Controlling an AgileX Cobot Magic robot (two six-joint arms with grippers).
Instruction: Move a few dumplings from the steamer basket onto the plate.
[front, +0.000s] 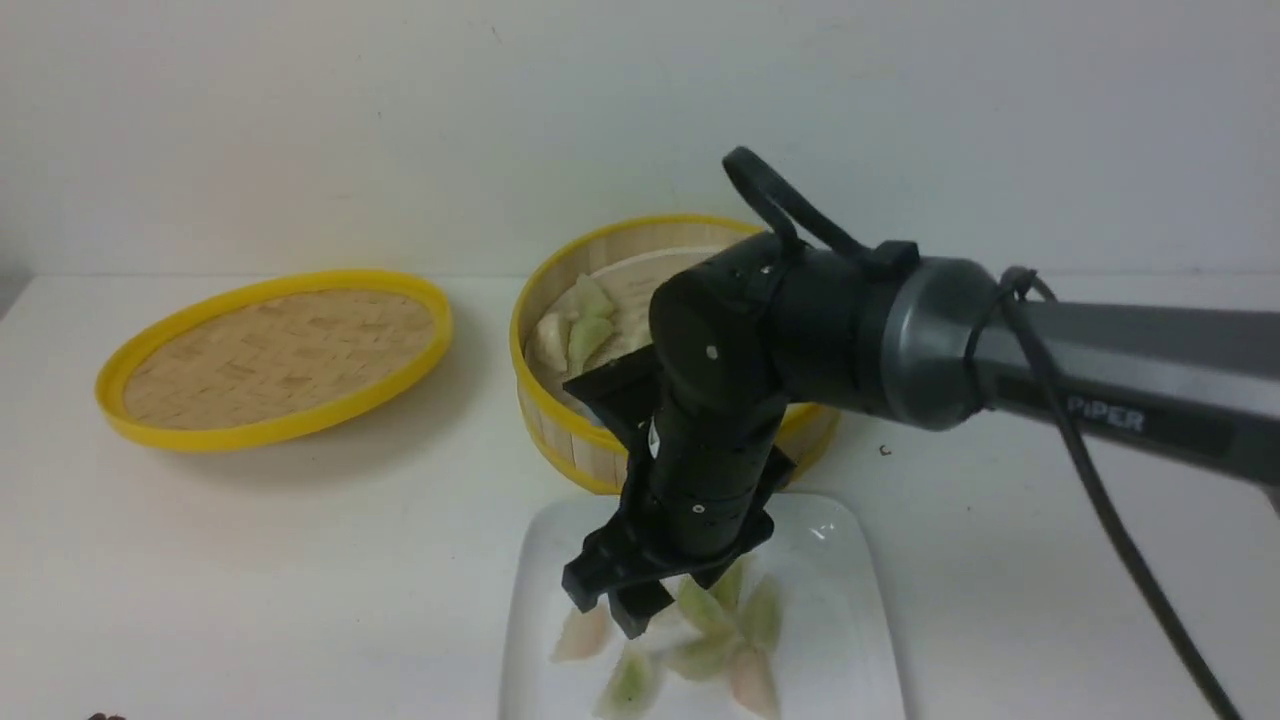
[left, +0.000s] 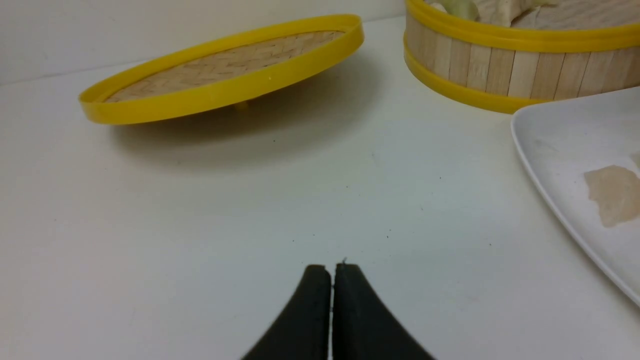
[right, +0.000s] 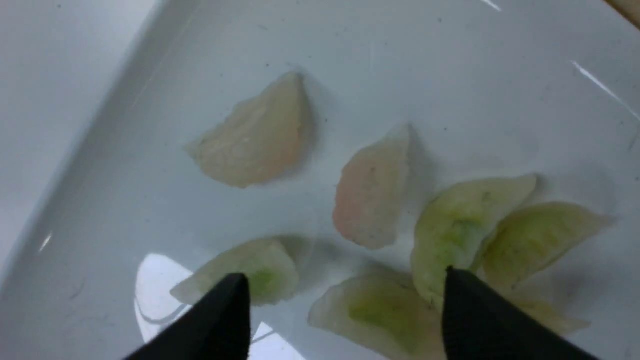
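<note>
The steamer basket (front: 560, 425) stands at centre back, with pale green and whitish dumplings (front: 585, 330) inside, partly hidden by my right arm. Several dumplings (front: 705, 655) lie on the white plate (front: 860, 600) in front of it. My right gripper (front: 612, 608) hangs just over the plate, open. In the right wrist view the right gripper (right: 345, 275) straddles a green dumpling (right: 380, 315) that lies loose on the plate (right: 450, 65); two pinkish ones (right: 372, 195) lie beyond. My left gripper (left: 332, 267) is shut and empty, low over the table left of the plate (left: 555, 150).
The flat woven lid (front: 280, 355) with a yellow rim lies at the back left, tilted on the table (front: 300, 560). From the left wrist, the lid (left: 225, 75) and the basket (left: 500, 65) stand ahead of the fingers.
</note>
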